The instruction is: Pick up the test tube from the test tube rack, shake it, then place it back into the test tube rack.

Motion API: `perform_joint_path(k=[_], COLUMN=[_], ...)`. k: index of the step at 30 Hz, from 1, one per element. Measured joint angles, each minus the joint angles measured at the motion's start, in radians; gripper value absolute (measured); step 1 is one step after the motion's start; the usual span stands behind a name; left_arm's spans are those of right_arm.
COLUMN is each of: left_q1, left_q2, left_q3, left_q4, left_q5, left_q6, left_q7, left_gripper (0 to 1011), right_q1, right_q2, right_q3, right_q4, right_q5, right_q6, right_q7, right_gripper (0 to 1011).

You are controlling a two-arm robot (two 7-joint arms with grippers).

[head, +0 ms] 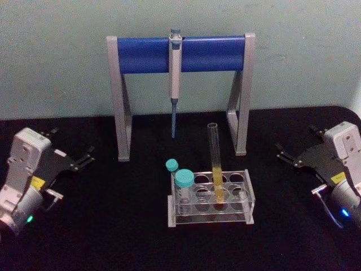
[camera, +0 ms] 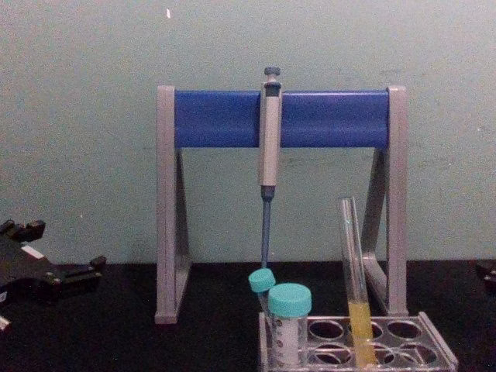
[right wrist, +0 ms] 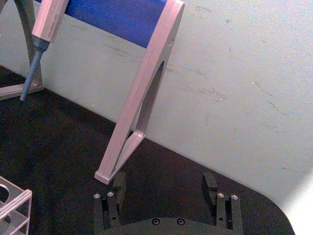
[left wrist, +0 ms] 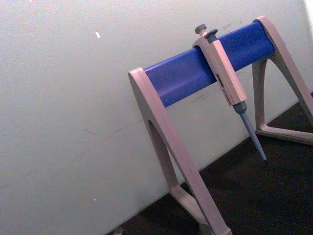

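**Tube in the rack, both claws wide and empty**

The black bench (head: 113, 243) carries everything, with a pale wall behind it; at its back stands the tall pipette stand (head: 141, 55), two grey legs joined by a blue bar; the left arm rests at the left edge of the bench and the right arm at the right edge, both well apart from the rack; the left claw (head: 72, 144) has its fingers spread and nothing between them; the right claw (right wrist: 165, 188) is likewise spread wide and empty, its two dark fingers (right wrist: 119, 182) pointing toward the stand's near leg in the right wrist view; the test tube rack (head: 210, 222), low and clear with round holes in its top, sits in the middle of the bench in front of the stand; the test tube (head: 214, 152) stands in a hole near the rack's middle, leaning slightly, its mouth open and yellow liquid in its lower part; a grey-blue pipette (head: 175, 73) hangs from the blue bar, tip down, behind the rack; two short teal-capped tubes (head: 184, 179) stand at the rack's left end.
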State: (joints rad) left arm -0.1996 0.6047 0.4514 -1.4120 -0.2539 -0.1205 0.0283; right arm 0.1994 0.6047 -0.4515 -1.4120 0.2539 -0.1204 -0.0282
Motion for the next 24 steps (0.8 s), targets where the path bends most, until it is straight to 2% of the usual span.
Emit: perform_joint_path(k=[24], left_q1=[0.0], left_q2=[0.0], left_q3=[0.0], left_q4=[0.0], left_q5=[0.0], left_q6=[0.0], left_q7=[0.0], left_gripper=[1001], right_q1=[0.0], right_q2=[0.0], right_q3=[0.0], right_q4=[0.0], right_q5=[0.0], right_q6=[0.0], right_q7=[0.0], right_gripper=[1000])
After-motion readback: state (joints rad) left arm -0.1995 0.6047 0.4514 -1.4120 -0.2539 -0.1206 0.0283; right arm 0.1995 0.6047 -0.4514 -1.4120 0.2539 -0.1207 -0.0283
